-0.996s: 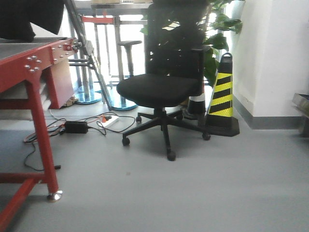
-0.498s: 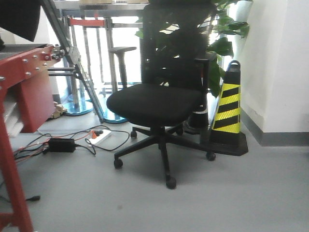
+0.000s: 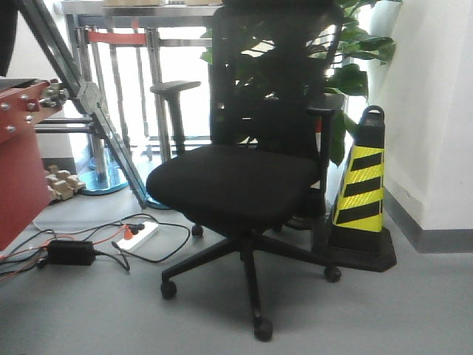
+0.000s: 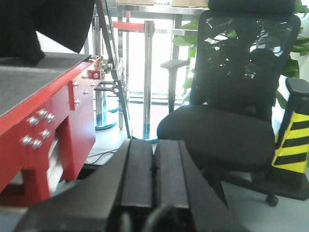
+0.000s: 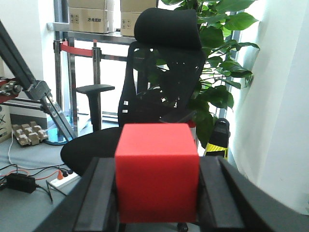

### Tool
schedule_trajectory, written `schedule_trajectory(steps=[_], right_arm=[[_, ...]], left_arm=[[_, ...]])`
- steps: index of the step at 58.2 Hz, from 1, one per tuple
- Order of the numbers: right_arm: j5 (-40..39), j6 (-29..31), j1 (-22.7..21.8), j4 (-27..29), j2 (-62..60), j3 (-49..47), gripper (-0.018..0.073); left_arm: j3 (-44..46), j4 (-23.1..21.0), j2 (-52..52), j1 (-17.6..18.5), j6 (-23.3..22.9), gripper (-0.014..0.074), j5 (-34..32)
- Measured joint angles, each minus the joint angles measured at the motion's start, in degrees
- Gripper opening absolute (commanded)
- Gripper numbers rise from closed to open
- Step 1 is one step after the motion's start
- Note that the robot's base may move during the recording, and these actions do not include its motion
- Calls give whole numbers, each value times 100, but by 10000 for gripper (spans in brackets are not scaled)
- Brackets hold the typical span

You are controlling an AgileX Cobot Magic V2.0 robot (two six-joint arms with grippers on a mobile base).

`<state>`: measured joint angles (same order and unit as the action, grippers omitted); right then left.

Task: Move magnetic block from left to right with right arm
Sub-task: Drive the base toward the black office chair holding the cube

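A black office chair (image 3: 236, 177) stood beside a yellow-and-black striped cone (image 3: 361, 194). Print on the cardboard boxes (image 5: 89, 18) behind the chair was in Chinese characters. The left gripper (image 4: 153, 169) had its fingers pressed together. The right gripper (image 5: 158, 195) clamped the magnetic block (image 5: 157, 169), a plain, matte red-orange cube with sharp edges, between its fingers.

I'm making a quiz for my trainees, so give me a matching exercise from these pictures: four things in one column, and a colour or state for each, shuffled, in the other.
Column one
1. magnetic block
2. office chair
3. traffic cone
4. left gripper

Column two
A. shut, with nothing between its fingers
B. yellow and black stripes
C. red, clamped in the right gripper
D. black, standing on castors on the floor

Pairs: 1-C, 2-D, 3-B, 4-A.
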<state>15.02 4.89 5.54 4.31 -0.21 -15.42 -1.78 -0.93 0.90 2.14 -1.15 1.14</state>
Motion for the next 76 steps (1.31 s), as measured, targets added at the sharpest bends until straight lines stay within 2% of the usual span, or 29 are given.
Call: schedule_trajectory(steps=[76], right_arm=[[0,0,0,0,0,0,286]], left_arm=[[0,0,0,0,0,-117,0]])
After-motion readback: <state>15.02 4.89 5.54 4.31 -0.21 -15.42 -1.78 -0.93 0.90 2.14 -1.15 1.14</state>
